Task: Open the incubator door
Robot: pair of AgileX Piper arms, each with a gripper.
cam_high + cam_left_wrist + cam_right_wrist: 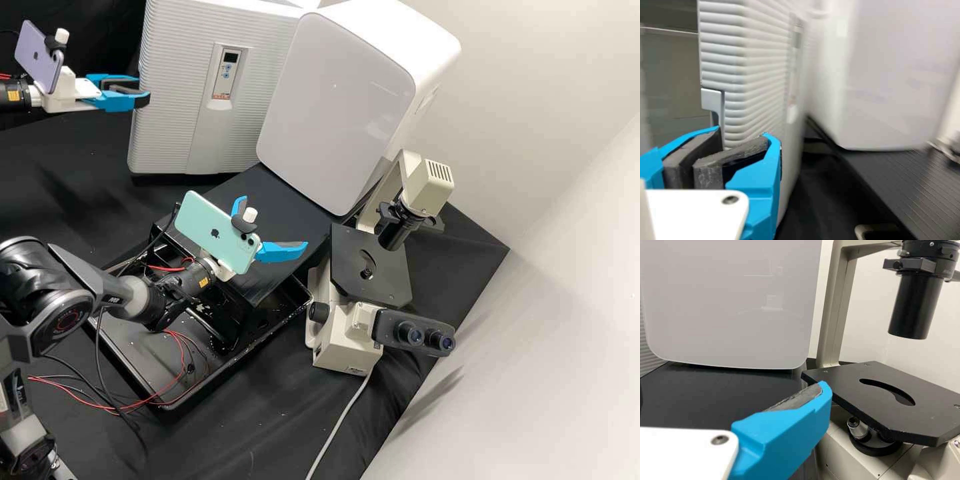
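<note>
In the high view my left gripper is at the left edge of the ribbed grey-white incubator, its fingers a narrow way apart. The left wrist view has my left gripper with its dark pads close to the ribbed door front, just beside a grey handle recess at the door's edge. Whether the tips touch the door I cannot tell. Over the black tray, my right gripper stands wide open and empty; one blue finger of the right gripper shows in the right wrist view.
A smooth white cabinet stands right of the incubator, on a black platform. The microscope is close to my right gripper, its black stage beside the fingertip. A black tray holds loose cables.
</note>
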